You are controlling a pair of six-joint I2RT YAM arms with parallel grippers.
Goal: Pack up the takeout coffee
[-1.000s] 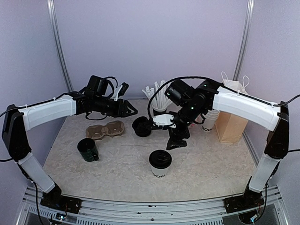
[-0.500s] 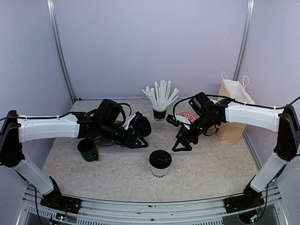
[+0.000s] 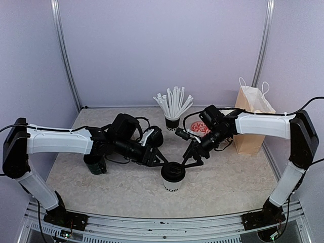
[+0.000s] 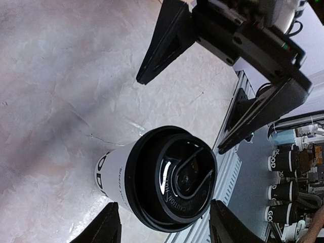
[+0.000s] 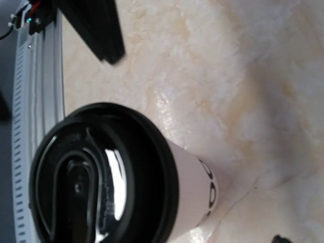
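White paper cup with flat black plastic lid (image 3: 172, 178) stands upright on the beige marbled tabletop (image 3: 228, 177), near its front. Step: reach to grasp. Left gripper (image 3: 161, 163) has fingers apart, flanking the cup. Right gripper (image 3: 191, 158) has fingers apart, just beside it. Next: 1 gripper closes on the cup wall, then probably moves to the brown paper bag (image 3: 250, 131).

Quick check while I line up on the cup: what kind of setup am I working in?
Probably a mock coffee-takeout counter in a lab booth: a lidded paper cup on a marble-look tabletop, a cup of straws, a kraft paper bag, and plain lavender walls.
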